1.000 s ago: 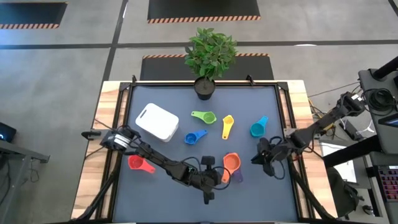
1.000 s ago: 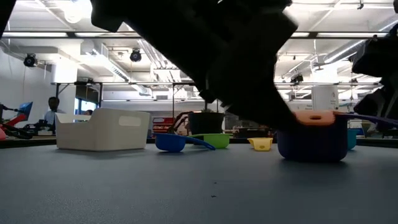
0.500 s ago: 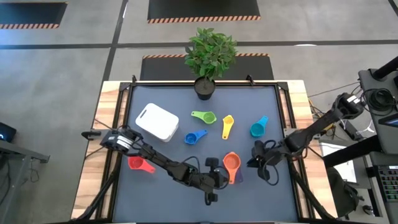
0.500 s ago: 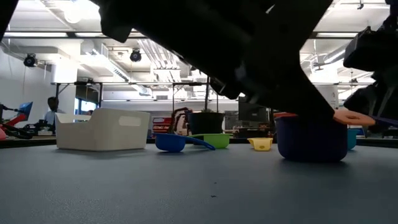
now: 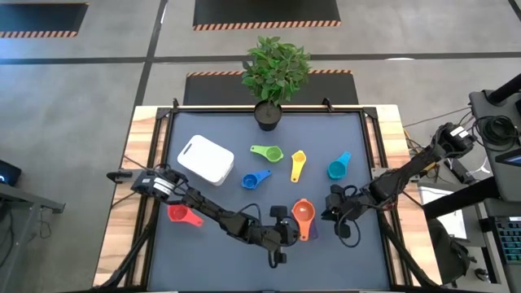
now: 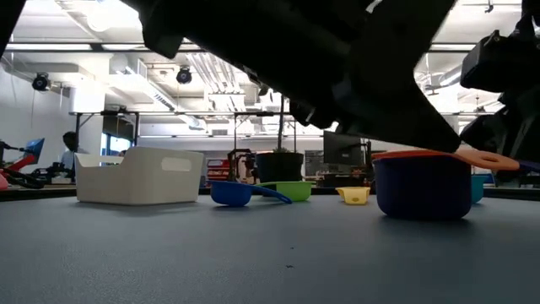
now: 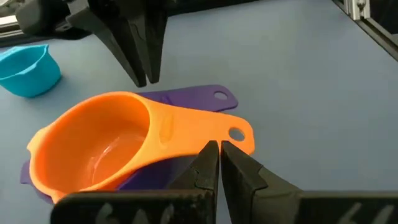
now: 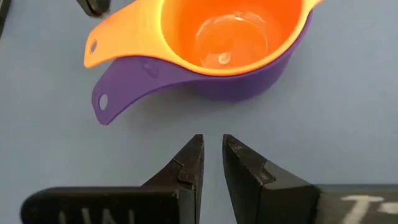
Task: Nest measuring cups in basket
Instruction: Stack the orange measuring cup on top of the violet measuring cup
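Sitting in purple cup point(image 8: 205, 84), orange cup point(image 7: 118, 146); left pincer point(image 7: 219, 163) closed empty, right pincer point(image 8: 211, 158) narrow, empty.

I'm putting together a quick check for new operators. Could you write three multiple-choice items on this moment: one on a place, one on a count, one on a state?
1. Where does the orange cup sit?
A. in the white basket
B. inside the purple cup
C. beside the plant pot

2. How many cups lie loose on the mat, apart from the orange-purple pair?
A. three
B. five
C. seven

3. How does the white basket stand?
A. no cup shows in it
B. holds two cups
C. tipped on its side

Answers: 1 B, the wrist views show orange nested in the purple cup. 2 B: red, blue, green, yellow, teal. 3 A, the high view shows no cup in it.
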Robot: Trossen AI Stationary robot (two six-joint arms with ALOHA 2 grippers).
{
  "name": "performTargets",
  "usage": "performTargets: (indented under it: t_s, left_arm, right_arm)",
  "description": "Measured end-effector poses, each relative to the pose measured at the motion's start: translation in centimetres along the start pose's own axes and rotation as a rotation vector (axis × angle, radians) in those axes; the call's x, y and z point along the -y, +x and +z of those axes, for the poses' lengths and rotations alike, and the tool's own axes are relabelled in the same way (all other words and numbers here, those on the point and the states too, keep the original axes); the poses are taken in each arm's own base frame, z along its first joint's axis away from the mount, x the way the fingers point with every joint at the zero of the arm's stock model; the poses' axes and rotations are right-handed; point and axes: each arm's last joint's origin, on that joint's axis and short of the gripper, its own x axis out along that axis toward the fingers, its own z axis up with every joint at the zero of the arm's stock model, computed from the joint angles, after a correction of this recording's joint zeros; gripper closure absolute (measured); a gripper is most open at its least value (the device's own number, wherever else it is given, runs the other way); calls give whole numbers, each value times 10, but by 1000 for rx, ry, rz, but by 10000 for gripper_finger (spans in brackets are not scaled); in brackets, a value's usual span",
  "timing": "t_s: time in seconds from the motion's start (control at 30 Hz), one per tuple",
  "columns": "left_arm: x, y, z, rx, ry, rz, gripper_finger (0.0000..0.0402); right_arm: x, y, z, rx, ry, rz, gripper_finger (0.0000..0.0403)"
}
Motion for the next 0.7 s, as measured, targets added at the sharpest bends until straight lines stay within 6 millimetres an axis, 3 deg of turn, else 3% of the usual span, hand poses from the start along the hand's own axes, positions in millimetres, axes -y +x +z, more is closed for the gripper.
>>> performTargets:
  t_s: [0.2,0.7]
  left_arm:
    - [0,-2,-6,-71,20,2,401]
    - [1,17,-16,35,-28,-5,402]
  right_arm:
    - [1,0,-1,-8,-2,-7,355]
    - [2,0,-1,9,-29,-32,355]
